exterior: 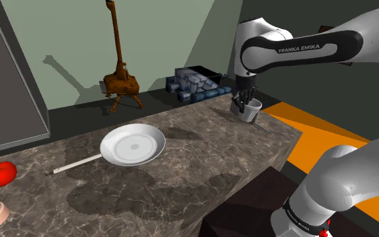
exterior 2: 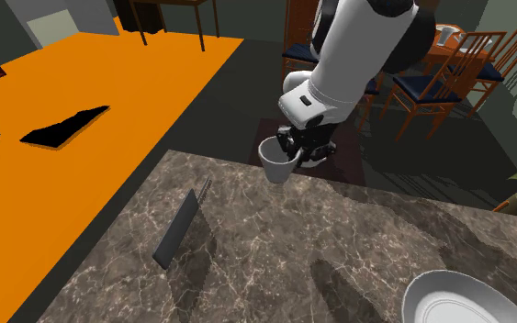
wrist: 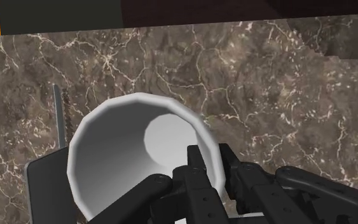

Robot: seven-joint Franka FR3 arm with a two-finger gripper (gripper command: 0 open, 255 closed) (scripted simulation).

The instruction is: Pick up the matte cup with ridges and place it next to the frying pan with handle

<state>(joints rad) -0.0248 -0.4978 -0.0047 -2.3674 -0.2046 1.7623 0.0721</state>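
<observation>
Two things mattered for this carry, so here's my take. My jaws were closed on the wall of the white cup [wrist: 117, 153], one finger [wrist: 198, 167] inside the rim and the other outside. That made it a pinch on one side, not a wrap around the whole thing. The cup hung mouth up from that pinch. As far as I could judge it was clear of the desk [exterior: 201, 161], out by the corner on the shoulder view's right, next to the orange floor [exterior: 309, 124]. A dark knife [exterior 2: 181, 228] lay on the desk below, near it. The frying pan [exterior: 132, 145] was well apart, toward the shoulder view's left, its thin handle pointing further left.

My thinking: a one-wall pinch lets a cup swing, so the move across wanted to be slow and level, no wrist roll. I'd have aimed for bare marble just beside the pan's rim, away from the handle, and lowered until the base sat flat before letting go.
</observation>
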